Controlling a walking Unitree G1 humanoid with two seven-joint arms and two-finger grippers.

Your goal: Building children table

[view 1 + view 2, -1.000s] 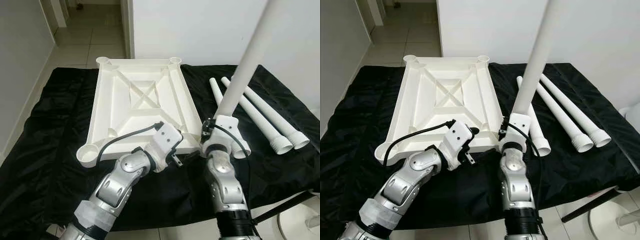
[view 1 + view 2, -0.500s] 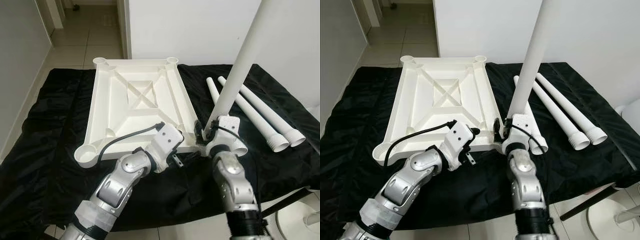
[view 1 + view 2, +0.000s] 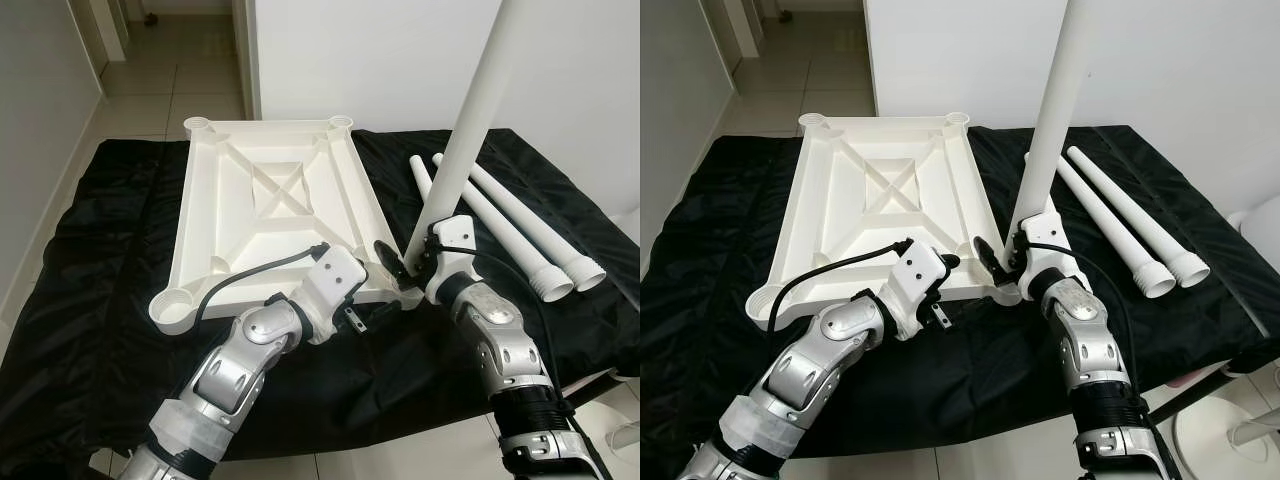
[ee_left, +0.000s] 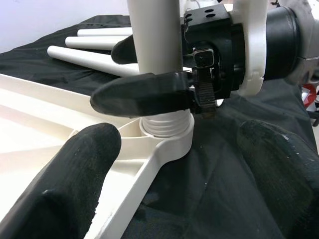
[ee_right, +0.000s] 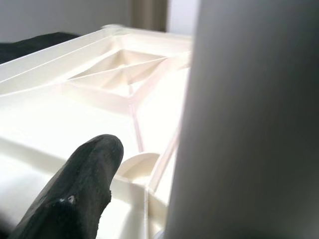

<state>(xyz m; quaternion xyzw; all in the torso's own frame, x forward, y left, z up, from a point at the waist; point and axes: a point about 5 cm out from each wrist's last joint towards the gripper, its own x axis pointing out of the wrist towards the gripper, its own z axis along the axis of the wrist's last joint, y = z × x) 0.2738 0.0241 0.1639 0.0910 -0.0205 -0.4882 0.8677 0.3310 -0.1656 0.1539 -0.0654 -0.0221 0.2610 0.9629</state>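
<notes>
Right tool point(image 4: 149, 74) open around white leg point(image 3: 462, 150) near its lower end; leg upright, threaded foot seated in corner socket point(image 4: 172, 139) of upturned white tabletop point(image 3: 275, 215).

Left tool point(image 3: 352, 318) spread, fingers point(image 4: 82, 164) either side of that socket, one over tabletop, other over black cloth point(image 3: 90, 300); holding nothing.

Tabletop lies underside up on cloth-covered counter. Three spare legs point(image 3: 520, 235) lie side by side on cloth on robot's right.
</notes>
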